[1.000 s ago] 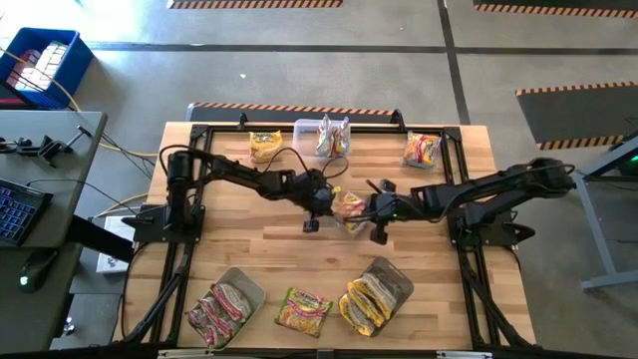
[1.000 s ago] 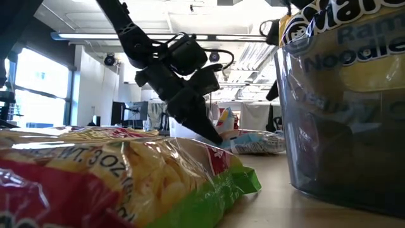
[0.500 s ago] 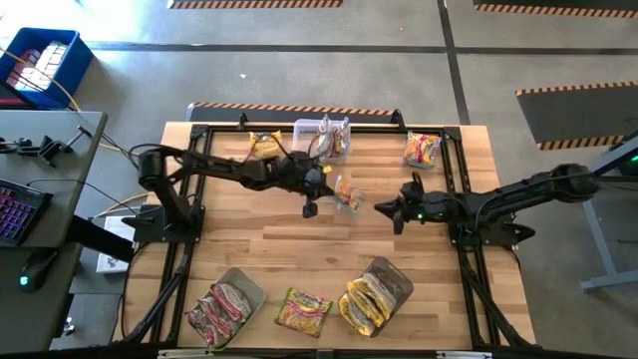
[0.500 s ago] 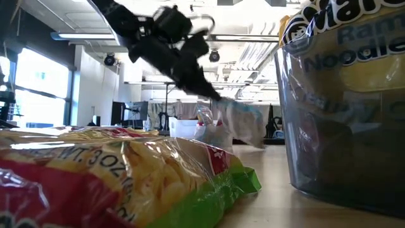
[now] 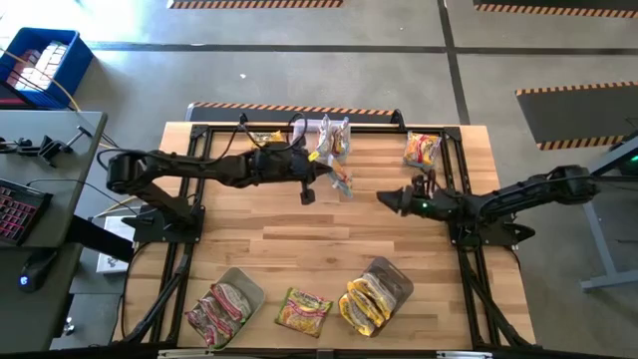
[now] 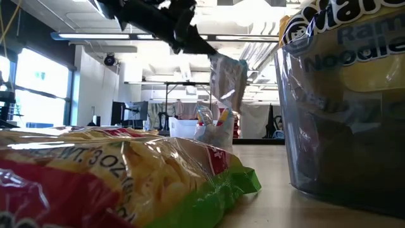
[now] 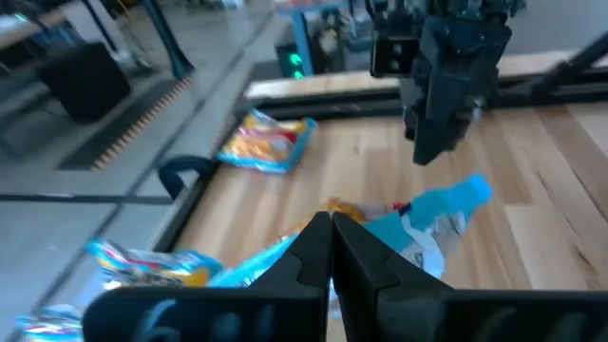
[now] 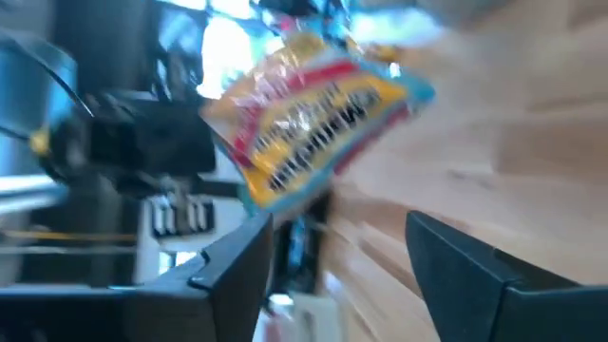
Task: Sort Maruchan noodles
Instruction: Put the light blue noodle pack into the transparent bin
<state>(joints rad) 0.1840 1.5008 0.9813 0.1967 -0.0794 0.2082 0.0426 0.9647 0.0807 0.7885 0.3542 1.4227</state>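
Observation:
A Maruchan noodles packet point(image 5: 342, 182), yellow and red with blue ends, hangs above the table's far middle with my left gripper point(image 5: 327, 179) shut on it. The low view shows the packet point(image 6: 228, 82) dangling under the gripper point(image 6: 201, 47). My right gripper point(image 5: 383, 198) stands open to the packet's right and points at it, with nothing between its fingers point(image 8: 237, 271). The right wrist view has the packet point(image 8: 318, 119) ahead of them. My left gripper pinches the packet by its upper end point(image 7: 366, 223) between its two shut fingers. The fingers come from the table's left, slanting slightly down. The packet hangs below the fingertips point(image 6: 205, 52), lifted clear of the table.
A clear tub point(image 5: 304, 130) with packets stands at the far edge, with loose packets at the far left point(image 5: 264, 140) and far right point(image 5: 422, 150). At the near edge are a tub of pink packets point(image 5: 227, 304), a green packet point(image 5: 304, 310) and a tub of yellow packets point(image 5: 374, 292).
Both grippers were at the packet near the table's middle. My right gripper has come away from it and drawn back toward the right edge. My left gripper has risen and gone toward the far edge with the packet, which has come off the table and now hangs.

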